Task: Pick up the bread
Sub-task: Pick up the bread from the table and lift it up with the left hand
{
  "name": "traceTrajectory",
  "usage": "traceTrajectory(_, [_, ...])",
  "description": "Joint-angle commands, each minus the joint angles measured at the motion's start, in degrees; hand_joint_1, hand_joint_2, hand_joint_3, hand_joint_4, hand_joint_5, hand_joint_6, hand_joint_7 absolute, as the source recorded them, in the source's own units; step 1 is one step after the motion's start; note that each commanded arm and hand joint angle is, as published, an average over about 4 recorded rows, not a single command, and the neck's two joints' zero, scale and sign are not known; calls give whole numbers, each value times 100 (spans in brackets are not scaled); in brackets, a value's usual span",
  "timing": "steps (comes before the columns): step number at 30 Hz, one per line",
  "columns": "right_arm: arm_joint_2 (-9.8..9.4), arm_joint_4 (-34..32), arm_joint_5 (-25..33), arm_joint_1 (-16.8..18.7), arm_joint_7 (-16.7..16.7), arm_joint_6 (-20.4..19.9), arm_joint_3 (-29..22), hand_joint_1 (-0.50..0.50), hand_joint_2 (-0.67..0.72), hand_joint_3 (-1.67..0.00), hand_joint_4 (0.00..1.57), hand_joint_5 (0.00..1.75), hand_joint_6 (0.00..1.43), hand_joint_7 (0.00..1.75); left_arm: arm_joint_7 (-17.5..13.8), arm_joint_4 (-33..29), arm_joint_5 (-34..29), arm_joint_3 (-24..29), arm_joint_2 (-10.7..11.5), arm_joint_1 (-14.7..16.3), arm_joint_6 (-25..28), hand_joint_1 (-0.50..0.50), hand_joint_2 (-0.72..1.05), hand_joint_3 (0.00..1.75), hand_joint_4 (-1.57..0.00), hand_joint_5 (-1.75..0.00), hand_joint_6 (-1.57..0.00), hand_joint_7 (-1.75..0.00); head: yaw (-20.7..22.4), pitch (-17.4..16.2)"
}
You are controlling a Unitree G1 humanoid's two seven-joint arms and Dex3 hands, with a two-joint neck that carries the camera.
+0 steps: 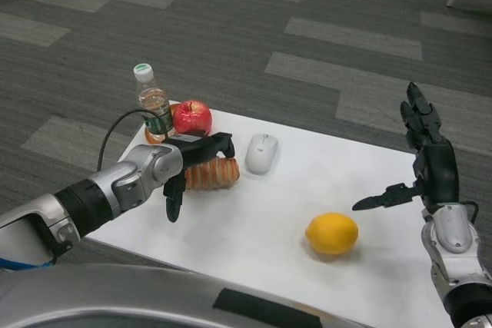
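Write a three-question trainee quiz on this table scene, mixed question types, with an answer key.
1. True or false: the left hand is over the bread.
2. Which object lies nearest the right hand?
A. the apple
B. the lemon
C. the bottle
3. Fill in: the white object on the table just right of the bread is a computer ____.

Key:
1. True. The left hand's fingers reach over the bread's top; a firm grip cannot be confirmed.
2. B. The lemon lies nearest the right hand, which is raised, fingers apart, holding nothing.
3. mouse
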Motion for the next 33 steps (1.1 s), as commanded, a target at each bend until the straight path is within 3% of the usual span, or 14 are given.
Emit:
traceTrajectory(1, [-8, -31, 17, -35, -22, 4, -44, -8, 9, 0, 0, 0, 0, 0, -19, 207, 51, -82, -44, -69, 10, -34, -19, 9, 0, -175, 0, -105, 17, 6])
traceTrajectory(9, [10, -27, 17, -35, -22, -5, -44, -8, 9, 0, 0, 0, 0, 0, 7, 857, 60, -416, -237, -434, -148, -34, -19, 9, 0, -175, 0, -105, 9, 7])
traceTrajectory(20, [18, -49, 17, -13, -22, -5, -53, -8, 9, 0, 0, 0, 0, 0, -2, 1094, 7, -407, -386, -289, -139, -34, -10, 7, 0, -175, 0, -112, 46, 13])
traceTrajectory(28, [18, -58, 17, -15, -22, -5, -44, -8, 9, 0, 0, 0, 0, 0, 64, 1343, 40, -517, -454, -274, -234, -33, 16, 9, 0, -169, 0, -112, 54, 49])
traceTrajectory(31, [18, -62, 17, -13, -22, -5, -44, -8, 9, 0, 0, 0, 0, 0, 130, 1499, 47, -547, -505, -293, -324, -29, 38, 9, 0, -164, 0, -115, 55, 53])
traceTrajectory(33, [18, -66, 17, -18, -22, -5, -48, -8, 9, 0, 0, 0, 0, 0, 179, 1622, 25, -543, -545, -315, -399, -6, 67, 9, 0, -164, 0, -122, 43, 73])
